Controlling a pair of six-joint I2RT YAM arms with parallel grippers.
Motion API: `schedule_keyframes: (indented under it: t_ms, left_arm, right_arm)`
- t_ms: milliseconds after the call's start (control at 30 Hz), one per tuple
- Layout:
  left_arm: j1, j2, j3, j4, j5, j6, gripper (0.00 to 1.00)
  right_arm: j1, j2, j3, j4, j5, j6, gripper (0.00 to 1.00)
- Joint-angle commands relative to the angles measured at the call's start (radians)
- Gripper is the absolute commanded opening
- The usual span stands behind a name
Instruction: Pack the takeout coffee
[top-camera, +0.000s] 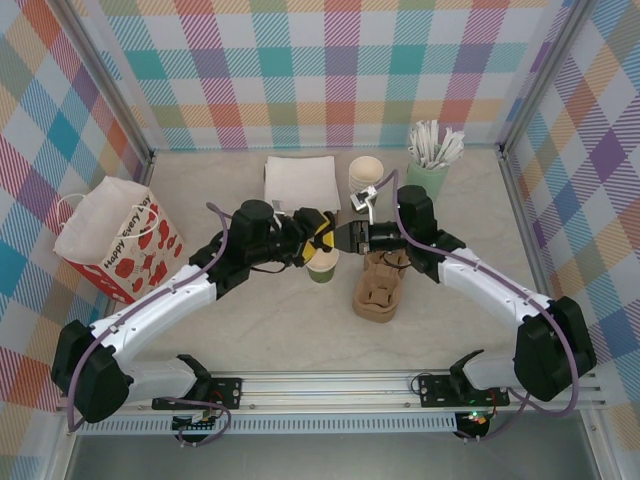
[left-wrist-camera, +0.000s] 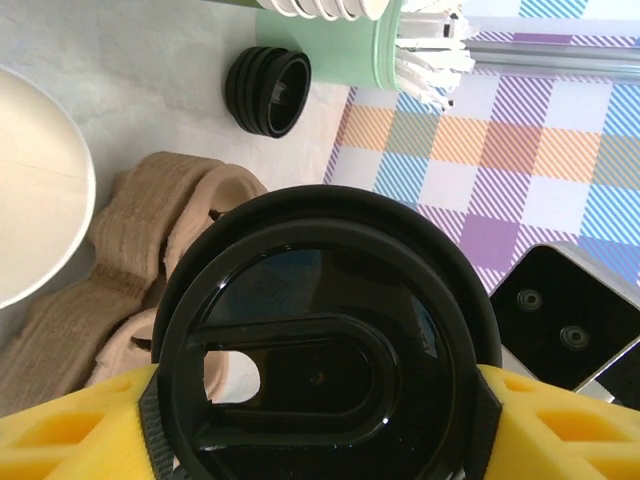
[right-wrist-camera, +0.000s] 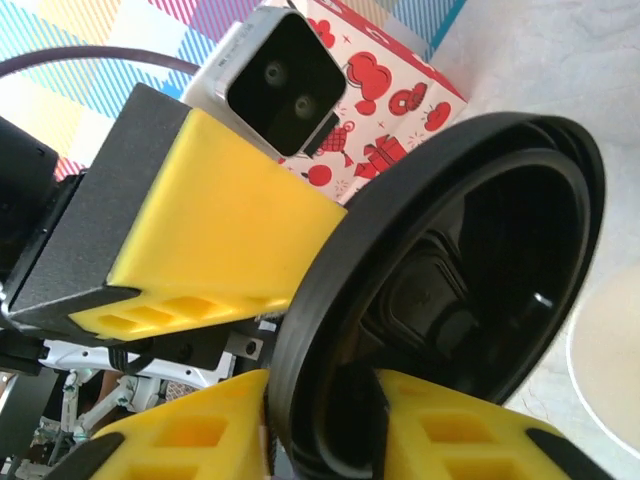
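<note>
The table (top-camera: 250, 330) has a pale beige, faintly mottled top. It is enclosed on three sides by plaid fabric panels in teal, pink, orange, purple and yellow: back wall (top-camera: 330, 70), left wall (top-camera: 40, 120), right wall (top-camera: 590, 150). Grey metal posts (top-camera: 105, 80) stand at the rear corners. An aluminium rail (top-camera: 330, 385) runs along the near edge. Lighting is even; shadows are soft.

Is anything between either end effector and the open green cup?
Only the black lid, which sits between the jaws of both the left end effector and the right end effector. The green cup stands open close by, with nothing else visible between.
</note>
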Motion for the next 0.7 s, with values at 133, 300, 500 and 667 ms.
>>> schedule_keyframes:
  t_ms: [133,300,500,667]
  left_arm:
    - [0.003,-0.021,0.088,-0.211,-0.087,0.169,0.69]
    - [0.002,0.004,0.130,-0.361,-0.148,0.272,0.68]
    - [-0.003,0.067,0.187,-0.484,-0.220,0.394,0.66]
    - [-0.041,0.177,0.293,-0.616,-0.318,0.501,0.66]
  right_arm:
    - [0.007,-0.047,-0.011,-0.102,0.018,-0.084,0.40]
    - [0.005,-0.092,-0.007,-0.251,0.113,-0.160,0.46]
    - [0.001,-0.155,0.035,-0.551,0.416,-0.227,0.51]
    - [0.000,-0.155,0.130,-0.874,0.779,-0.242,0.52]
